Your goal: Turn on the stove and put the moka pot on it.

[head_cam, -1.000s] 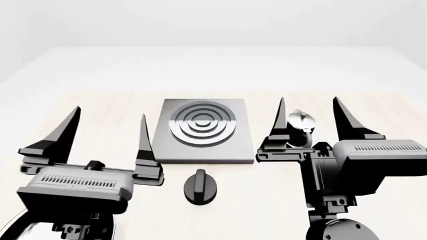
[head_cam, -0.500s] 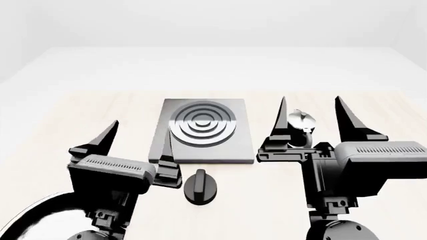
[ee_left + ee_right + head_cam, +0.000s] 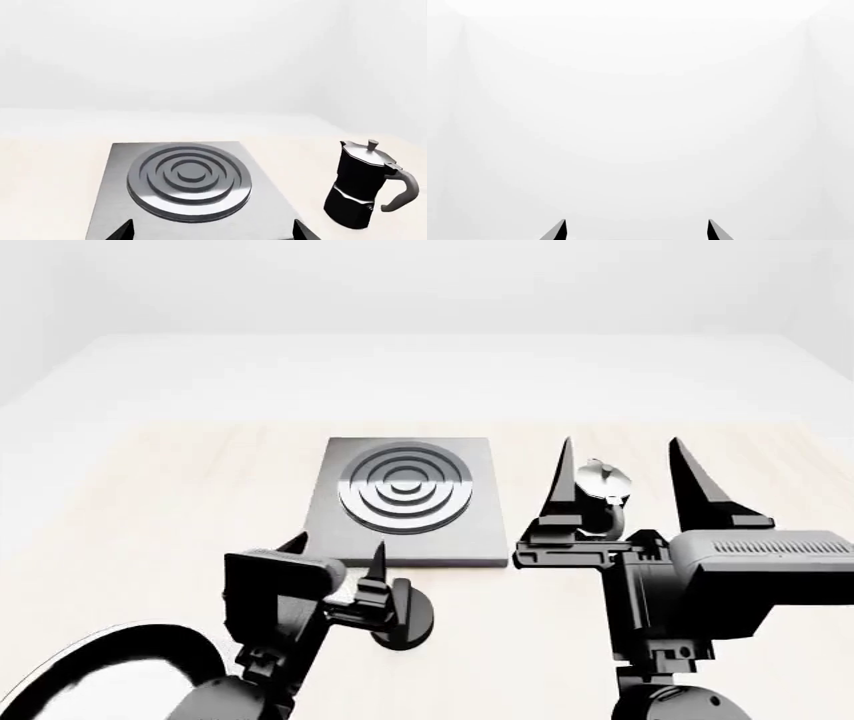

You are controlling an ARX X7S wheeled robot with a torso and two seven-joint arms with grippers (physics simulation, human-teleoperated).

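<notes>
Head view: stove (image 3: 404,502) sits flat mid-worktop (image 3: 160,500), rings at its centre. I see the knob (image 3: 408,620) just near of the stove's near edge, partly hidden behind my left end effector (image 3: 334,562). That end effector's fingers are spread apart, tips at the stove's near left corner, nothing between them. Moka pot (image 3: 603,492) stands upright on the worktop, right of the stove and apart from it. My right end effector (image 3: 622,472) has its two fingers wide apart, one on each side of the pot as seen from here; I cannot tell whether they touch it.

Left wrist view: stove (image 3: 183,187) fills the near centre, moka pot (image 3: 363,185) upright to its right, handle pointing away from the stove. Two fingertips (image 3: 123,231) show, set well apart.

Right wrist view: only two fingertips (image 3: 558,231), apart, against blank white.
</notes>
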